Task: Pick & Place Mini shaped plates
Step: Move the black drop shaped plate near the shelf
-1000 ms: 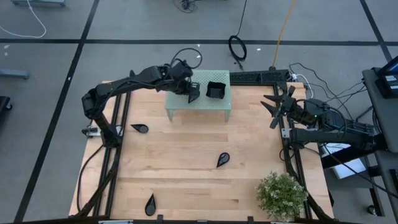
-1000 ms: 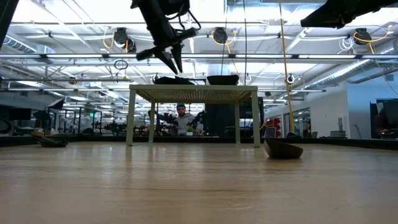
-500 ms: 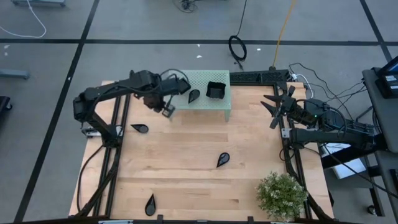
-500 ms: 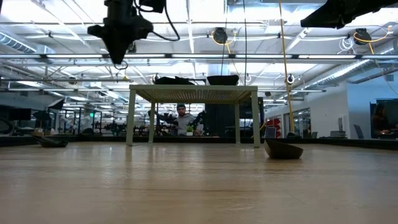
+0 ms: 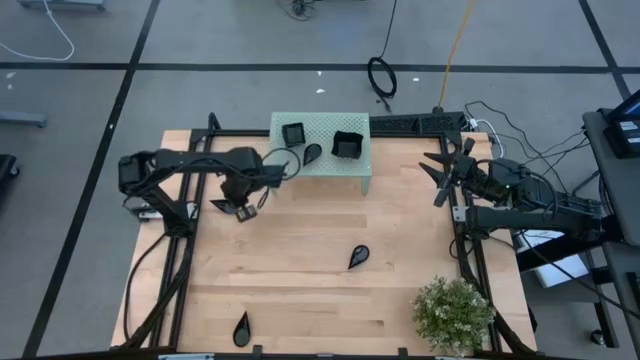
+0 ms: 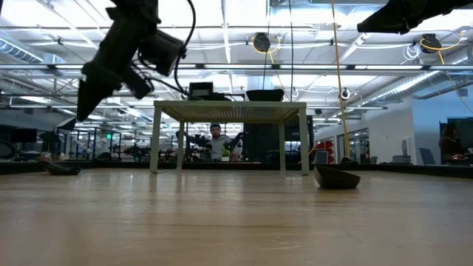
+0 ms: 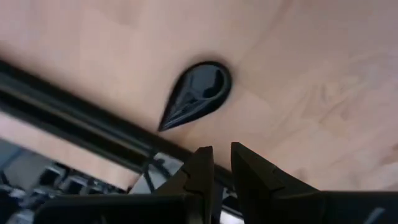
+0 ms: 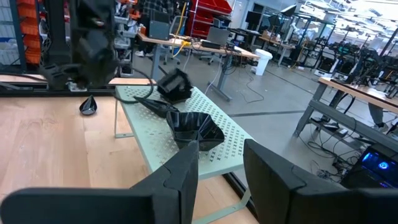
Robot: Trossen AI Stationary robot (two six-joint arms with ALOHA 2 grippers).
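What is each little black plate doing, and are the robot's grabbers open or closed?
Square plate: on the green stand.
Stand teardrop plate: on the stand.
Wavy plate: on the stand.
Left teardrop plate: on the table, below the left gripper, untouched.
Middle teardrop plate: on the table.
Front teardrop plate: on the table.
Left gripper: shut, empty.
Right gripper: open, empty, at the table's right edge.

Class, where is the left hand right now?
In the high view, the left hand hangs over the table's left side, above a teardrop plate, beside the green stand.
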